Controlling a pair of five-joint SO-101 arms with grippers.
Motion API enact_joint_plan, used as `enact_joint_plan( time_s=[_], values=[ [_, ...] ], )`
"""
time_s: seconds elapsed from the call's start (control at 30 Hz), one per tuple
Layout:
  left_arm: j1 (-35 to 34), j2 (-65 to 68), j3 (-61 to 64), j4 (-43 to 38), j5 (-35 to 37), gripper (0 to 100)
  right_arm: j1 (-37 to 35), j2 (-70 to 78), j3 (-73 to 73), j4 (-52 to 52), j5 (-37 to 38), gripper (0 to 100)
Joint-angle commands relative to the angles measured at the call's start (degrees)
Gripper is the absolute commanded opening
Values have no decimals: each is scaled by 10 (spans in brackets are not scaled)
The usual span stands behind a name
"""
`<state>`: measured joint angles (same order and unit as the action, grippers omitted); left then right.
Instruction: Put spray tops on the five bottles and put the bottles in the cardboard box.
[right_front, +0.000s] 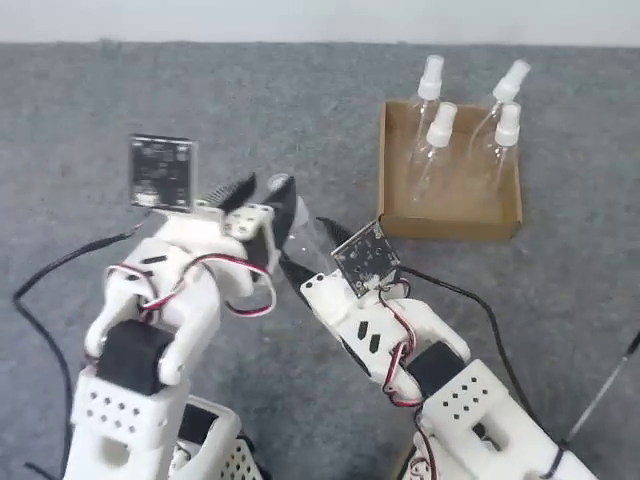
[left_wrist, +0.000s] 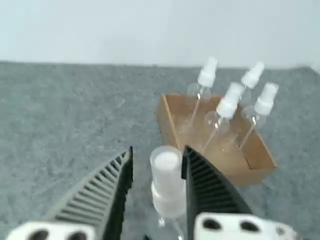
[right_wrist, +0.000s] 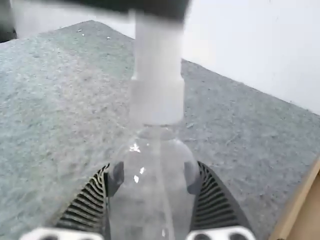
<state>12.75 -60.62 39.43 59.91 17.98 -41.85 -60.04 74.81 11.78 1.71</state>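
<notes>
Bottle (right_wrist: 152, 190) five is clamped by its clear body between the right gripper's (right_wrist: 152, 180) jaws. Its top (left_wrist: 167, 175) stands between the left gripper's (left_wrist: 158, 152) fingers, which are spread apart (one sits close against the top, the other leaves a gap). Beyond both grippers and off to the right gripper's side, the box (right_front: 450, 228) holds the other four bottles (right_front: 437, 140), tops on, leaning.
</notes>
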Motion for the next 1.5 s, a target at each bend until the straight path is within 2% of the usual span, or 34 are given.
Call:
enact_joint_plan(
  time_s=[0.0, 0.23, 0.43, 0.67, 0.77, 0.93, 1.03, 1.17, 1.37, 1.47],
  values=[
    [-40, -5, -71, -2, -38, 152, 7, -22, -1, -15, 8, 6],
    [-48, -4, -51, -37, -55, 148, 7, -22, -1, -11, 8, 6],
    [-46, -4, 39, -72, -69, 148, 7, -22, -1, -10, 8, 6],
    [-18, -11, 84, -89, -85, 148, 8, -22, -1, -10, 9, 6],
    [-25, -11, 45, -71, -92, 148, 9, -22, -1, -10, 9, 6],
    [-80, -11, -41, -8, -93, 152, 9, -22, -6, 10, 9, 6],
    [-104, -14, -47, 36, -93, 152, 19, -20, -32, 29, 9, 6],
    [-106, -76, 29, 47, -93, 152, 51, -11, -101, 58, 9, 6],
    [-89, -250, 233, -25, -96, 152, 56, 77, -232, 118, 8, 6],
    [-62, -322, 295, -37, -96, 174, 56, 153, -311, 149, 5, 6]
  ],
)
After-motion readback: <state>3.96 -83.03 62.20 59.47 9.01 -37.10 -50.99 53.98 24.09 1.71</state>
